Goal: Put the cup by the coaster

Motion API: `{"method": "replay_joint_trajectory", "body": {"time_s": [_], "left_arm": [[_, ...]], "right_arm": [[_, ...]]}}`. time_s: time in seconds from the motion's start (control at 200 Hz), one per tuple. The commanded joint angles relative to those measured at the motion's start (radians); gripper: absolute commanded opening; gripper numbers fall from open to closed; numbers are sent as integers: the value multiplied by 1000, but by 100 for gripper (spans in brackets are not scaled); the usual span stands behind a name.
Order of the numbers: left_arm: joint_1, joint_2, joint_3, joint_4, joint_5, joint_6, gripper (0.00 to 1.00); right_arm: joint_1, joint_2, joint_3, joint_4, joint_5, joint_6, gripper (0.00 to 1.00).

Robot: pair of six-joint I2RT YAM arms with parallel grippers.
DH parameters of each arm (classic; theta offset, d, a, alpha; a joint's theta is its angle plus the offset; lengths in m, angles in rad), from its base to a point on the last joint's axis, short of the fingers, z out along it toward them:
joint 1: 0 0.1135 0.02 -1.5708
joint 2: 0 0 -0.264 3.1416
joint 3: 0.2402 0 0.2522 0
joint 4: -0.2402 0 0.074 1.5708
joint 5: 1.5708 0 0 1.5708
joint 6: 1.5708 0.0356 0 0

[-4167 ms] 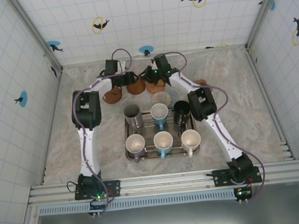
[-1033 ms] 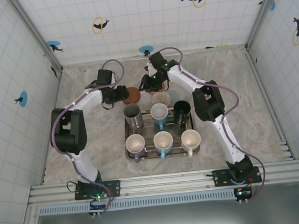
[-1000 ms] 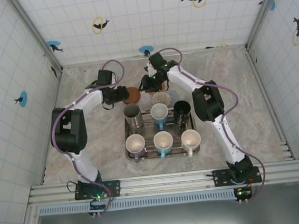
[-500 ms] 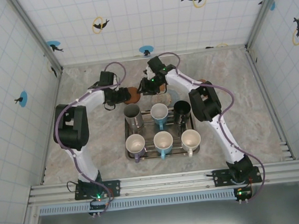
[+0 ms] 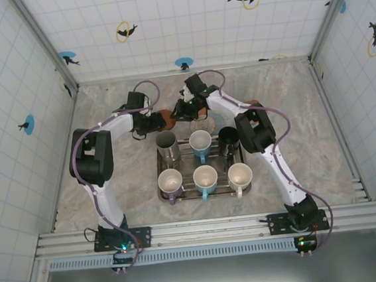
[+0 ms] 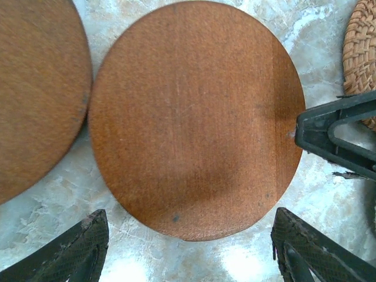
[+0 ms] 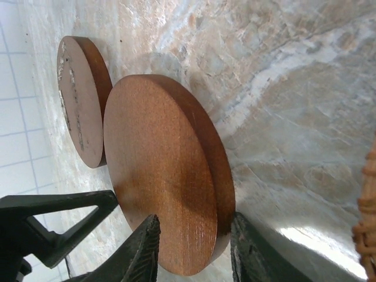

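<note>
Six cups (image 5: 200, 140) stand in a metal tray (image 5: 218, 161), at 6 o'clock from the round wooden coaster (image 5: 166, 119), where both bent arms meet. Left wrist: the left gripper (image 6: 191, 247) gapes astride the smooth coaster, and a second disc (image 6: 35, 88) at 9 o'clock is cut off. Right wrist: the right gripper (image 7: 194, 249) straddles the coaster's thick rim; whether it pinches is unclear.

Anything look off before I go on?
Yes. The left gripper hangs open over one wooden coaster behind the tray, while the right gripper straddles that coaster's rim from the side. The two look close enough to collide. Neither holds a cup; all six cups sit in the tray.
</note>
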Motion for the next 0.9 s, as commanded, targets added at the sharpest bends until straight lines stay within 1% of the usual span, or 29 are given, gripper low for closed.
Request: {"method": "replay_joint_trajectory", "body": {"time_s": [0.0, 0.431, 0.726, 0.896], "left_arm": [[1, 28, -3, 13, 17, -19, 74], [1, 64, 28, 31, 35, -34, 73], [1, 55, 34, 17, 35, -30, 73], [1, 2, 29, -5, 12, -29, 73]], "right_arm": [[10, 39, -3, 59, -19, 48, 35], [8, 71, 1, 175, -26, 146, 32], [4, 71, 3, 196, -33, 166, 32], [4, 40, 1, 161, -29, 136, 37]]}}
